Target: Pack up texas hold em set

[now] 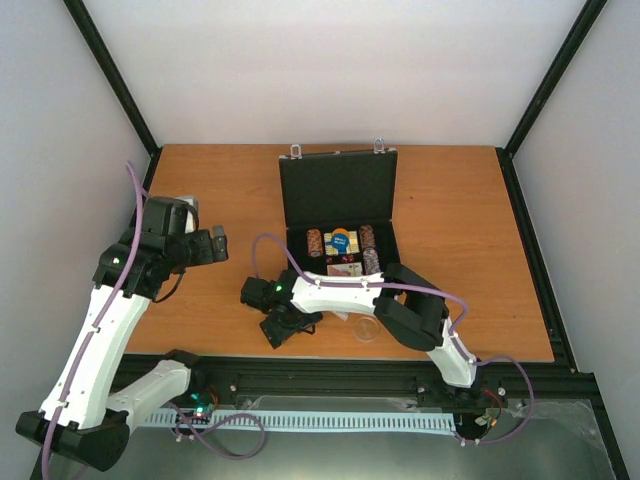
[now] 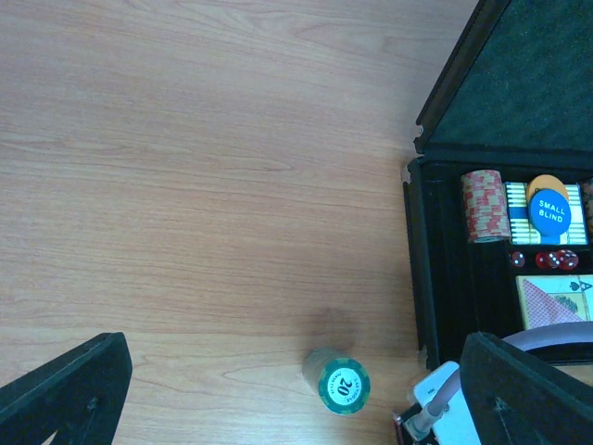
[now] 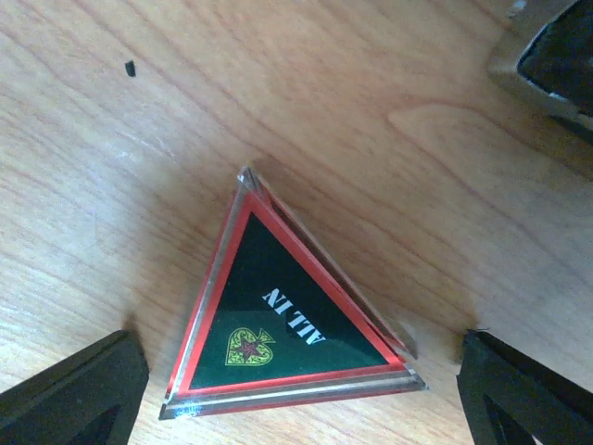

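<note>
The black briefcase [image 1: 338,190] stands open mid-table, lid upright. Its tray [image 2: 435,269] holds a red-and-cream chip stack [image 2: 486,204], a blue "SMALL BLIND" button [image 2: 550,209], red dice [image 2: 547,260] and a card deck [image 2: 556,297]. A green "20" chip stack [image 2: 345,385] stands on the table left of the case's near corner. My left gripper [image 1: 205,245] is open and empty, well left of the case. My right gripper [image 1: 285,325] is open, low over a triangular "ALL IN" plaque [image 3: 287,315] lying flat between its fingers [image 3: 74,389], not touching it.
A small pale round object [image 1: 367,330] lies on the table near the front edge, right of my right gripper. A metal-edged corner of the case [image 3: 547,46] shows at the top right of the right wrist view. The wooden table [image 1: 220,190] has black frame rails around it.
</note>
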